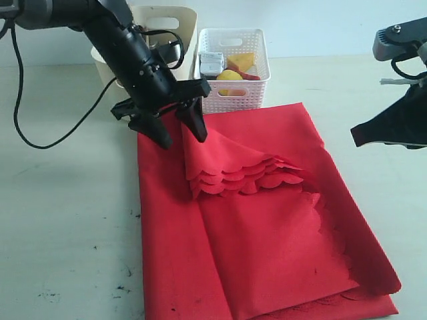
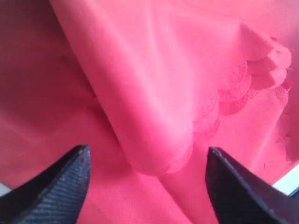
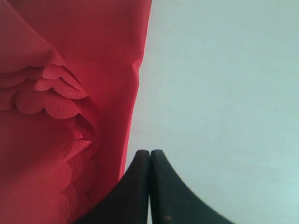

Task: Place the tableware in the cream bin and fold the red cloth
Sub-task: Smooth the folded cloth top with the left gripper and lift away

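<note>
The red cloth (image 1: 267, 240) lies on the table, folded over, with stacked scalloped edges near its middle. One fold rises in a peak at the cloth's far left part. My left gripper (image 1: 183, 141) is open there, with the peak between its wide-apart fingers. In the left wrist view, the rounded fold of the red cloth (image 2: 154, 93) sits between and just beyond the open left gripper (image 2: 148, 149). My right gripper (image 1: 355, 137) is shut and empty, raised to the right of the cloth. In the right wrist view, the right gripper (image 3: 150, 151) is at the cloth's (image 3: 46, 163) edge. The cream bin (image 1: 175, 23) stands behind the left arm. No tableware is in view.
A white lattice basket (image 1: 253, 87) holding food items and a small carton stands next to the cream bin, at the cloth's far edge. A black cable (image 1: 40, 137) trails over the table on the left. Bare table (image 1: 67, 220) lies on both sides of the cloth.
</note>
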You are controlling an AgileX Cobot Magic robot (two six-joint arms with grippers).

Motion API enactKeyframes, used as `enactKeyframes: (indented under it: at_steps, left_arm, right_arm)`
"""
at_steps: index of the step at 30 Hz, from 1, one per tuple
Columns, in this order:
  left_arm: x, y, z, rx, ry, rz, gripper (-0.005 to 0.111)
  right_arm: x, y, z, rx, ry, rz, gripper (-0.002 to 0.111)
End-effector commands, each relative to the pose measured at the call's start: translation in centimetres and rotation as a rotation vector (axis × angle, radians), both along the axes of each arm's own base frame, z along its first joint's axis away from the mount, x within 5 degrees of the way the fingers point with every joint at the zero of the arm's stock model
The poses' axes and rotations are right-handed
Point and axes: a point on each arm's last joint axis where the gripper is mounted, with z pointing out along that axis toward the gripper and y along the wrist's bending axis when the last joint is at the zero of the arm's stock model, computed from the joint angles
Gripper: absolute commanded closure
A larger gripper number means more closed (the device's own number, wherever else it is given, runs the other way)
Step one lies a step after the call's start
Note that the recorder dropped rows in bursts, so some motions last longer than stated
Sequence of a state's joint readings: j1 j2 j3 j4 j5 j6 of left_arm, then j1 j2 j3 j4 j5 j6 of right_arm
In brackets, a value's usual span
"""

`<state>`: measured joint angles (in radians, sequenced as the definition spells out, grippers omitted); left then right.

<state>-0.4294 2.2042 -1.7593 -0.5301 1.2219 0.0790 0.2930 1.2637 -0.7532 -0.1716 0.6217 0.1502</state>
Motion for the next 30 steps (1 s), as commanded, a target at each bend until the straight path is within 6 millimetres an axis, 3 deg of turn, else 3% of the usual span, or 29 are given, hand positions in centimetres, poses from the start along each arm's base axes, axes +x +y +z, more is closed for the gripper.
enactKeyframes:
  at_steps: [1,11,13,14,15,18,19,22,24,25,27,30]
  left_arm:
    - [0.4,-0.5,-1.4,-0.027,0.024,0.045,0.04]
    - [0.7,-1.5,-4.8,-0.058,0.087,0.092,0.043]
    - [0.3,-2.1,-4.9,-0.065,0.107,0.079,0.071]
    - [-0.1,-2.6,-4.2,-0.108,0.126,0.072,0.099]
    - [-0.3,-3.0,-3.6,-0.147,0.127,0.053,0.106]
    - [-1.3,-4.2,-1.6,-0.235,0.121,-0.027,0.106]
    - [-1.5,-5.1,0.0,-0.276,0.094,-0.039,0.106]
    - [-1.8,-7.5,3.4,-0.422,0.075,-0.035,0.107]
    - [-1.7,-8.7,4.5,-0.522,0.098,-0.013,0.107]
    - [-1.5,-8.9,4.5,-0.534,0.109,-0.001,0.107]
    - [-0.8,-9.3,2.7,-0.509,0.159,0.05,0.106]
    - [0.2,-9.7,-0.5,-0.487,0.171,0.133,0.089]
  right_arm:
    - [0.0,0.2,0.4,0.025,-0.025,-0.003,0.108]
    - [0.1,0.2,0.4,0.04,-0.027,-0.008,0.108]
    - [0.1,0.3,0.4,0.043,-0.033,-0.007,0.108]
    - [0.1,0.3,0.4,0.045,-0.035,-0.008,0.108]
    - [0.1,0.3,0.4,0.045,-0.035,-0.008,0.108]
    - [0.1,0.3,0.4,0.047,-0.035,-0.009,0.108]
    - [0.1,0.3,0.4,0.051,-0.035,-0.01,0.108]
    - [0.1,0.4,0.4,0.059,-0.032,-0.014,0.108]
    - [0.1,0.4,0.4,0.066,-0.029,-0.011,0.108]
    - [0.1,0.4,0.4,0.068,-0.029,-0.012,0.108]
    - [0.1,0.4,0.4,0.068,-0.029,-0.012,0.108]
    - [0.1,0.5,0.4,0.069,-0.031,-0.011,0.108]
